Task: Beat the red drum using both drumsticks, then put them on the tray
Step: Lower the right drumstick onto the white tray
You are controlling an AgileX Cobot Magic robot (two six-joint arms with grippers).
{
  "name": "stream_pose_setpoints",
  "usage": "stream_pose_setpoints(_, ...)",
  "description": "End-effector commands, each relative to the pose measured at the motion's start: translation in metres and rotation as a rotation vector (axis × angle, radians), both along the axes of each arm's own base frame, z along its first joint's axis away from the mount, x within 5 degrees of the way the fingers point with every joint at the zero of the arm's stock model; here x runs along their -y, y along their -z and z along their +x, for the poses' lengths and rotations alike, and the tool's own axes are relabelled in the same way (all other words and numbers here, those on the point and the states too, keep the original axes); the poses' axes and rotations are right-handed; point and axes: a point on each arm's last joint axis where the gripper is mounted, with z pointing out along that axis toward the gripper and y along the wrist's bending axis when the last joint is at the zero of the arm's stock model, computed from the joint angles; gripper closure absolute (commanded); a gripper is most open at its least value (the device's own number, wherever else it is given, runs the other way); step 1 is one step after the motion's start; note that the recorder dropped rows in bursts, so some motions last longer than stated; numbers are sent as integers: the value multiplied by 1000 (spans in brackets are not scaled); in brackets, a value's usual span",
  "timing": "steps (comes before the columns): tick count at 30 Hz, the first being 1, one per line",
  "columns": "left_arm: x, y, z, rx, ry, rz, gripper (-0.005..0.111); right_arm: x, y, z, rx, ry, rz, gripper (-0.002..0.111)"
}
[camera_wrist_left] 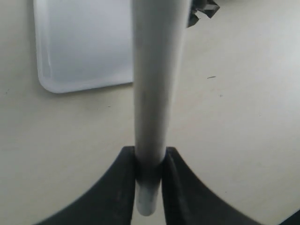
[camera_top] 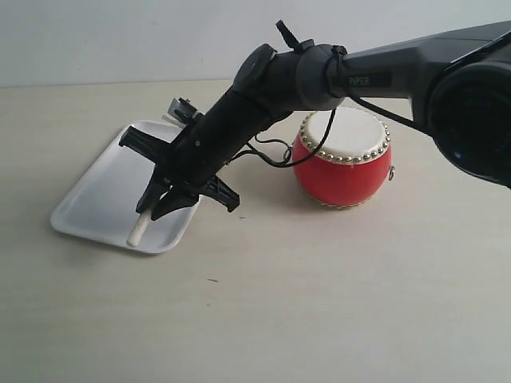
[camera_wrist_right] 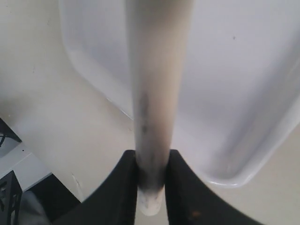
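The red drum (camera_top: pixel 343 171) with its cream skin stands upright on the table, right of centre. Left of it lies the white tray (camera_top: pixel 92 199). My right arm reaches across above the drum, and my right gripper (camera_top: pixel 164 203) hangs over the tray's near right part, shut on a pale drumstick (camera_top: pixel 138 231) whose end points down at the tray's front rim. In the right wrist view, that gripper (camera_wrist_right: pixel 151 157) clamps the drumstick (camera_wrist_right: pixel 157 70) above the tray (camera_wrist_right: pixel 234 93). My left gripper (camera_wrist_left: pixel 150 157) is shut on the other drumstick (camera_wrist_left: pixel 152 84), with a tray corner (camera_wrist_left: pixel 79 47) beyond it. The exterior view does not show the left gripper.
A black cable (camera_top: pixel 271 155) loops from the right arm down near the drum's left side. Bare beige table surrounds the tray and drum. The table edge and dark objects (camera_wrist_right: pixel 9 197) below it show in the right wrist view. A black part (camera_wrist_left: pixel 204 10) pokes in beside the left stick.
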Motion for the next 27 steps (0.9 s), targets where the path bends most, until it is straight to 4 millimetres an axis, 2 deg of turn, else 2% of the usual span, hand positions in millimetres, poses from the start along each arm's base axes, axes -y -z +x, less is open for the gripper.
stream_pose_setpoints(1,1,0,0,6,-7,-18,107,-2,-3,4,23,32,12,108)
stream_pose_setpoints(8,2,0,0,3,-9,-35,107,-1,5,4,-2,46,-21,99)
stream_pose_setpoints(27,5,-2,0,10,5,-65,107,3,9,7,25,71,-80,99)
